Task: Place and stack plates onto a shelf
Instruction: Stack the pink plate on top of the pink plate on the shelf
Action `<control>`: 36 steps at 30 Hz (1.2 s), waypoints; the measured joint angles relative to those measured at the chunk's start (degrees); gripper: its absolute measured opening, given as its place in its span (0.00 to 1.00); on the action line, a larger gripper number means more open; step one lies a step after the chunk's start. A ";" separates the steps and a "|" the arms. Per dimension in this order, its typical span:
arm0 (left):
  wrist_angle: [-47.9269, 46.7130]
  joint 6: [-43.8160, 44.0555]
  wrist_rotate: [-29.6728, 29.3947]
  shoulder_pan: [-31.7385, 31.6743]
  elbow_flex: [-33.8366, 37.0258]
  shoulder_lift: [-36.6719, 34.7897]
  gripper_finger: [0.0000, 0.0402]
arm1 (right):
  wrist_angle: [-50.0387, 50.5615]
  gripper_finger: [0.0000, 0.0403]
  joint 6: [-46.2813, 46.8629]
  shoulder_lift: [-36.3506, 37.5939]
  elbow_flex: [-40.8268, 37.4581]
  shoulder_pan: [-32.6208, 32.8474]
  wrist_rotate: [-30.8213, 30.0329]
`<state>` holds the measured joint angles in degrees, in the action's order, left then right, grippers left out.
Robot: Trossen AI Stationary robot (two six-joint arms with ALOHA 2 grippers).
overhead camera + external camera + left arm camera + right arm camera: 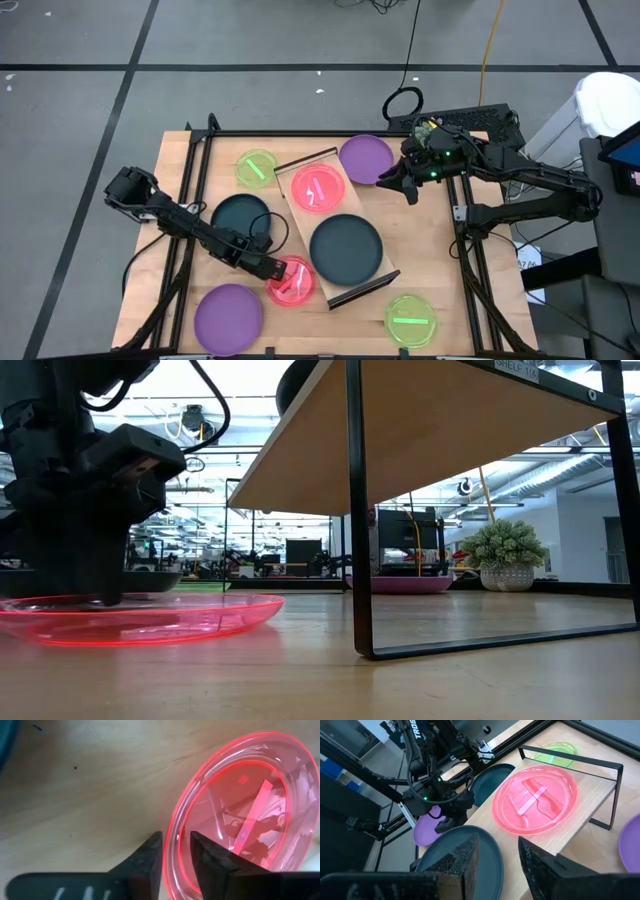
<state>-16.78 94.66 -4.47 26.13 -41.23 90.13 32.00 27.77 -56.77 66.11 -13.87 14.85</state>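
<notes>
A small pink-red plate [293, 283] lies flat on the table by the shelf's near left corner, and my left gripper [176, 837] is closing on its rim. The shelf [350, 205], a raised wood board on dark end frames, carries another pink-red plate [318, 187] and a dark teal plate [346, 248]. On the table lie a dark teal plate [241, 217], two purple plates [228, 318] [366, 158] and two green plates [257, 168] [411, 320]. My right gripper [408, 188] hangs open and high beside the shelf's far right side, with nothing between its fingers [470, 855]. My left gripper straddles the pink-red plate's rim [179, 827] on the side toward the table's left edge, one finger [150, 855] outside the rim and one [210, 855] inside the dish. The fingers come steeply from above, across the rim. The plate rests flat on the table [140, 615].
The shelf's dark end frame [352, 510] stands just to the right of the pink-red plate in the low view. Black rails [190, 200] run along the table's left and right sides. The right arm [520, 180] reaches in from the right.
</notes>
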 joint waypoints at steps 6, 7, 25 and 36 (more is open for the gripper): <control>-0.73 0.40 0.01 0.00 0.00 0.00 0.16 | 0.01 0.30 0.00 0.00 0.00 0.00 0.00; -0.79 0.38 0.00 0.00 0.00 0.00 0.14 | 0.01 0.30 0.00 0.00 0.00 0.00 0.00; 1.19 1.70 -0.17 1.54 -0.46 -3.78 0.01 | 0.25 0.30 0.02 -0.02 0.00 0.00 0.20; -4.17 3.14 -0.11 4.97 -0.46 -14.78 0.01 | 0.51 0.30 -0.43 -0.02 0.00 0.00 0.22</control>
<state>-20.95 97.81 -4.58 31.10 -41.69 75.35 32.51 27.34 -56.80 66.11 -13.87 15.08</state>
